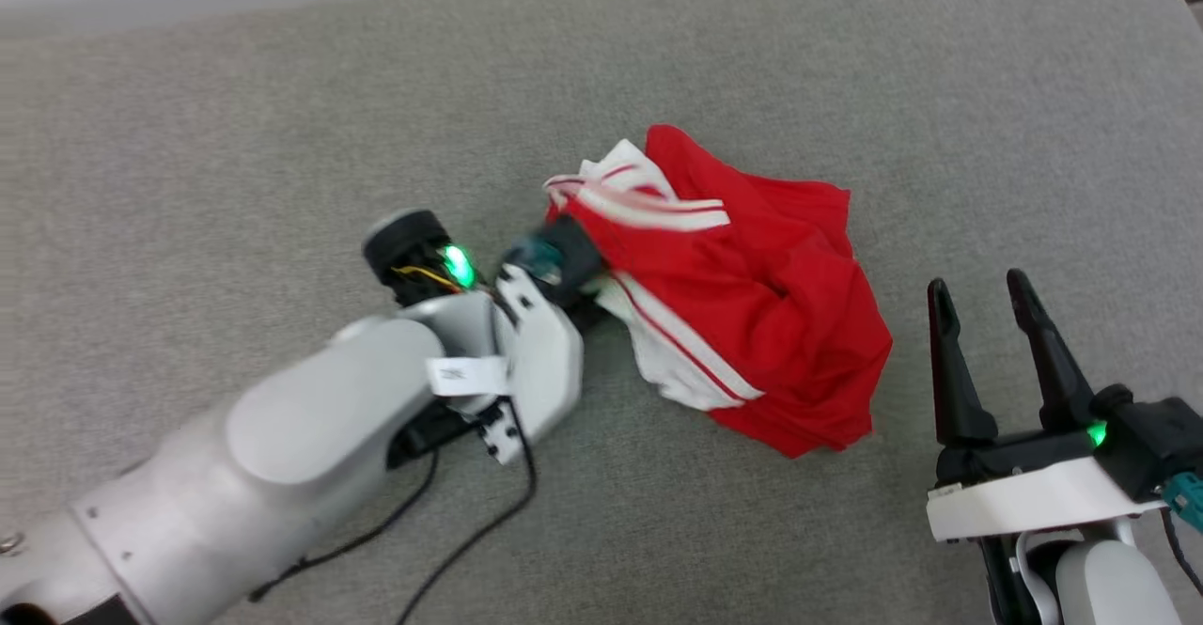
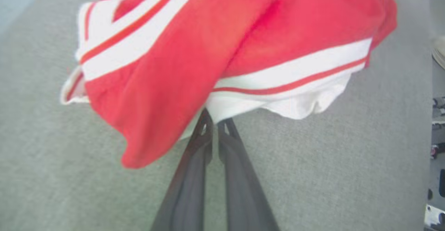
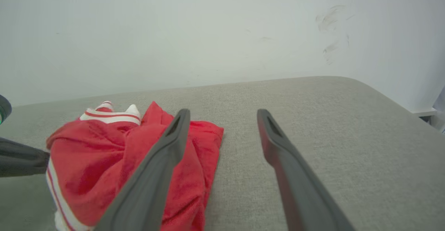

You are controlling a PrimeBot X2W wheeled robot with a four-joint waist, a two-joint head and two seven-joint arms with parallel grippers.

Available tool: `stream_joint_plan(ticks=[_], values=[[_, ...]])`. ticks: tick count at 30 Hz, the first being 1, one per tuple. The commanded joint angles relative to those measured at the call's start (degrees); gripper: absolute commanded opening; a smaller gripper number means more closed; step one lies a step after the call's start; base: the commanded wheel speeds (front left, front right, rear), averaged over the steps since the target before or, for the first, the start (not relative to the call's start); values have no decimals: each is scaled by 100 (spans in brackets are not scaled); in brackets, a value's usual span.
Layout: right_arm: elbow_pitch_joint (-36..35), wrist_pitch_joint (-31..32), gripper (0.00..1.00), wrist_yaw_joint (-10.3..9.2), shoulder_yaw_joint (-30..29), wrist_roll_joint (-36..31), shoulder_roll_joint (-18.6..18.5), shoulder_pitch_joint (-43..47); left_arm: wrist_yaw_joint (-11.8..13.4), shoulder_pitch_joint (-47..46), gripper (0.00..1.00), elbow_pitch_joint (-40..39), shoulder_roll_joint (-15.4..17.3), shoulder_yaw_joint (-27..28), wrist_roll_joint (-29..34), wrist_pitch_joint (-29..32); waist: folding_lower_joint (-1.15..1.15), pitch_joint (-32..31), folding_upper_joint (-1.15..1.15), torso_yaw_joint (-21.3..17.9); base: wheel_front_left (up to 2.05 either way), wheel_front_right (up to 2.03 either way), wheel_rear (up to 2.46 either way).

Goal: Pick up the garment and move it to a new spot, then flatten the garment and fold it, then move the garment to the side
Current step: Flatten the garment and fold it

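Note:
The garment [image 1: 752,305], red with white striped trim, lies crumpled in a heap on the grey fabric surface [image 1: 282,136]. My left gripper [image 1: 590,298] reaches in from the left and is shut on the garment's near-left edge. In the left wrist view its dark fingers [image 2: 194,161] lie close together, tips pinching the white cloth under the garment [image 2: 243,26]. My right gripper [image 1: 982,287] stands open a little to the right of the heap, touching nothing. The right wrist view shows the right gripper [image 3: 222,114] with the garment [image 3: 94,154] behind its left finger.
The grey surface spreads wide to the left and back. A pale wall [image 3: 208,33] rises behind it. The surface's rounded right corner [image 3: 382,95] falls away at the right. Black cables [image 1: 470,531] hang under my left forearm.

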Motion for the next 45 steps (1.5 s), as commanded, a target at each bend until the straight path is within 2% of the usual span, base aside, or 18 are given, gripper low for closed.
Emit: stream_joint_plan(ticks=[1,9,19,23,28,29,30,33,36,42,45], values=[[5,-12,100,-4,-18,-35,8,70,46,61,0,-27,66,57,-21,-97,0,-138,0,131,0,0,0],[28,-12,100,-4,-64,-108,8,293,743,988,0,-617,915,565,-390,-942,0,-491,0,552,0,0,0],[49,-12,100,-4,-55,-216,8,451,1546,2221,0,-677,1815,912,-1015,-1387,0,-671,0,879,0,0,0],[71,-12,100,-4,-73,-255,8,495,1807,2605,0,-571,2027,956,-1228,-1420,0,-694,0,922,0,0,0],[112,-12,100,-4,-120,-308,8,507,1880,2902,0,-424,1970,1026,-1462,-1585,0,-755,0,994,0,0,0],[124,-12,100,-4,-125,-326,8,508,1921,2941,30,-388,1915,1050,-1483,-1668,0,-787,0,1010,0,0,0],[124,-12,100,-4,-131,-344,8,507,1957,2974,100,-357,1850,1081,-1502,-1772,0,-821,0,1023,0,0,0],[97,-11,100,-4,-160,-440,7,476,2094,3072,100,-328,1700,1236,-1496,-2241,0,-943,0,1061,0,0,0],[23,-11,100,-4,-249,-586,-18,363,2342,3178,100,-390,1593,1402,-1393,-2749,0,-1068,0,1099,0,0,0],[-252,-11,100,-4,-312,-810,-572,-157,2999,3458,100,-866,1406,1891,-867,-3088,0,-1245,0,1174,0,0,0],[-210,-11,100,-4,-214,-799,-983,-531,3201,3709,100,-1227,1186,2481,-283,-3101,0,-1283,0,1224,0,0,0]])
